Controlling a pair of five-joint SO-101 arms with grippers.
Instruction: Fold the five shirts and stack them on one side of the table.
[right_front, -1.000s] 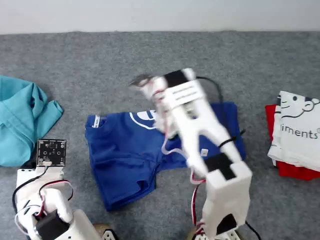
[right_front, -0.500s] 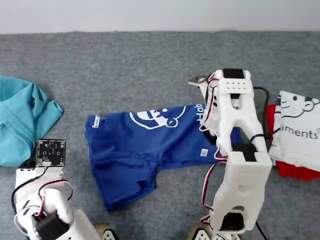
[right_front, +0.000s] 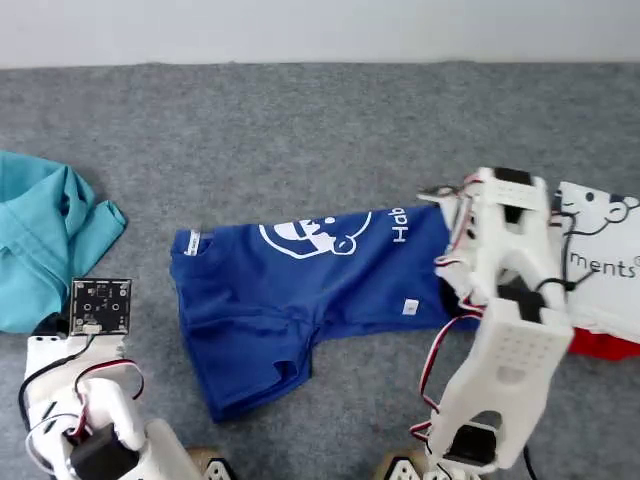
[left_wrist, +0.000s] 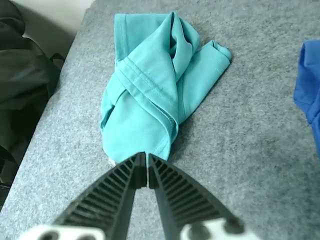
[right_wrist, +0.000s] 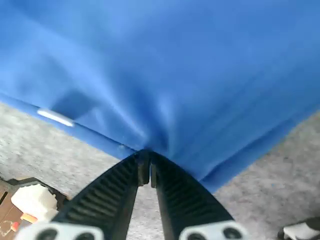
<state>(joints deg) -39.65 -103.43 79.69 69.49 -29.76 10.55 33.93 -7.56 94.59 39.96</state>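
Item: blue shirt (right_front: 300, 290), spread flat mid-tabletop (right_front: 300, 120). Right hand (right_wrist: 145, 156): clamped on the blue shirt's edge. Left hand (left_wrist: 147, 162): fingers together, holding nothing, tips just short of the crumpled teal shirt (left_wrist: 150, 95), well apart from the blue shirt. Folded white shirt (right_front: 605, 290) on red shirt (right_front: 590, 345), beside the blue shirt's right end.

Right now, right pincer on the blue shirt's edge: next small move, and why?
Probably keep hold and pull that edge a little to the right. The right pincer is shut on the blue shirt, which lies spread out just short of the folded white shirt; a small pull that way would likely straighten it without reaching that stack.
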